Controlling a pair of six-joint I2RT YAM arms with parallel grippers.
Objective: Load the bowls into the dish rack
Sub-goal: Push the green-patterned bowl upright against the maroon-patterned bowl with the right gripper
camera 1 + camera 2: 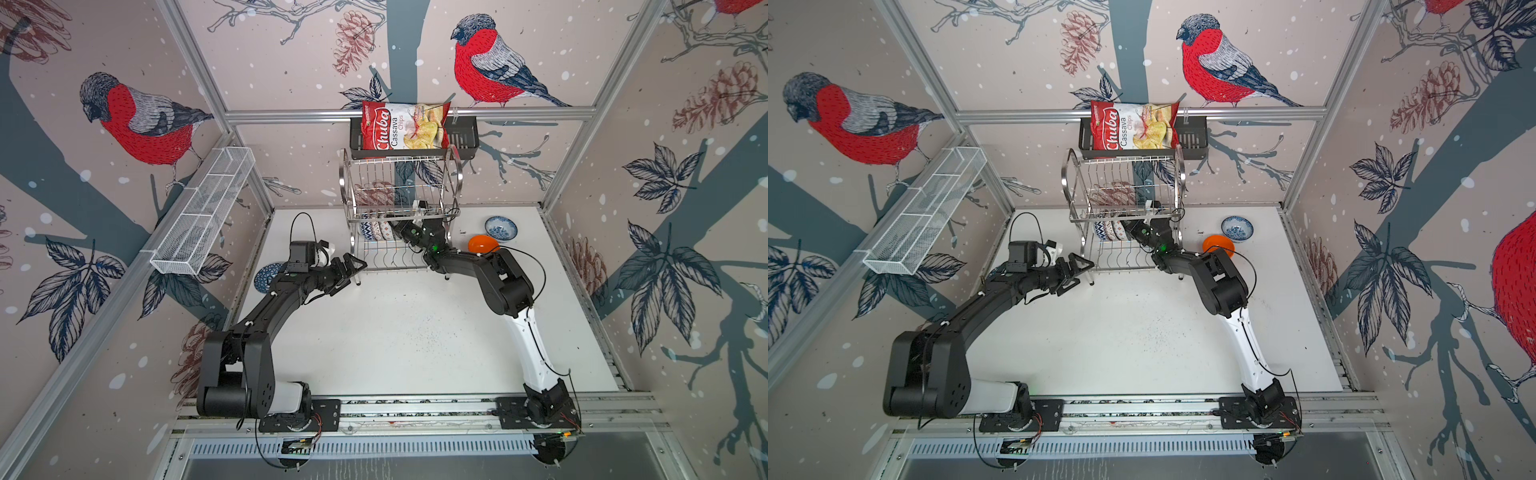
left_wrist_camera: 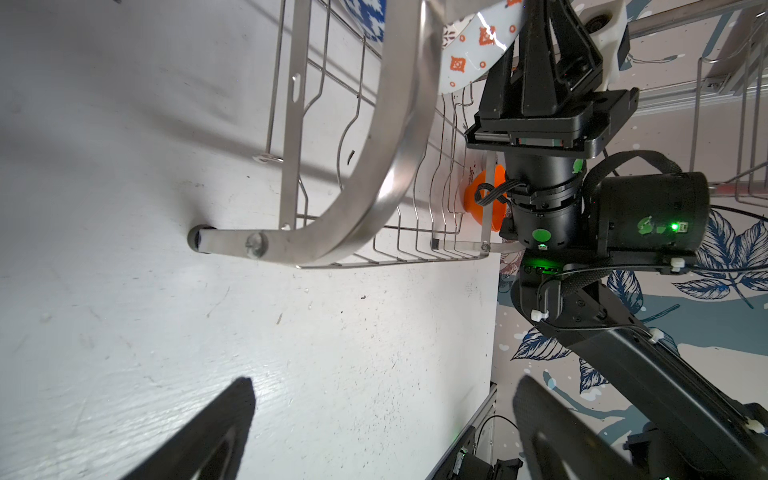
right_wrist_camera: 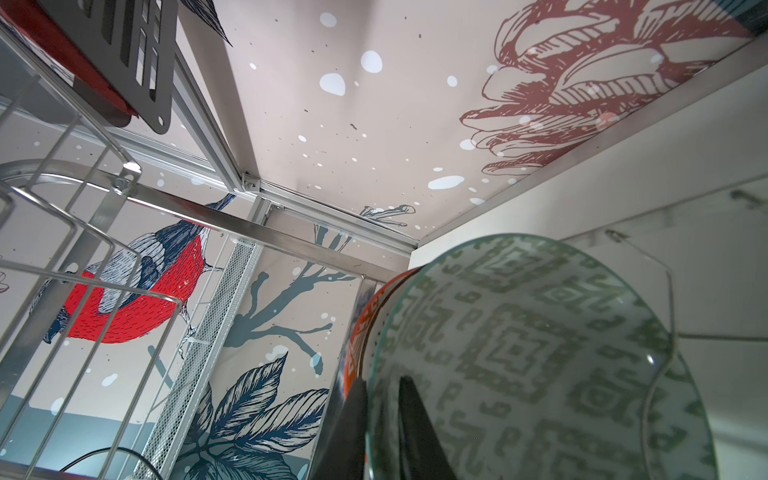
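Observation:
The steel dish rack [image 1: 401,195] [image 1: 1125,195] stands at the back of the table. On its lower tier three bowls stand on edge: dark blue [image 1: 367,230], orange-white [image 1: 377,230] [image 2: 478,45] and grey-green [image 1: 387,230] [image 3: 519,353]. My right gripper [image 1: 400,227] [image 3: 384,415] reaches into that tier, shut on the grey-green bowl's rim. A plain orange bowl [image 1: 482,244] [image 2: 478,203] and a white-blue floral bowl [image 1: 500,227] [image 1: 1236,228] sit on the table right of the rack. A blue patterned bowl [image 1: 266,276] shows behind my left arm. My left gripper [image 1: 356,275] [image 2: 382,415] hangs open and empty by the rack's front left foot.
A long white mesh basket [image 1: 203,212] hangs on the left wall. A black basket [image 1: 461,139] holding a chips bag [image 1: 405,124] hangs on the back wall just above the rack. The right arm's elbow [image 1: 505,286] stands in front of the orange bowl.

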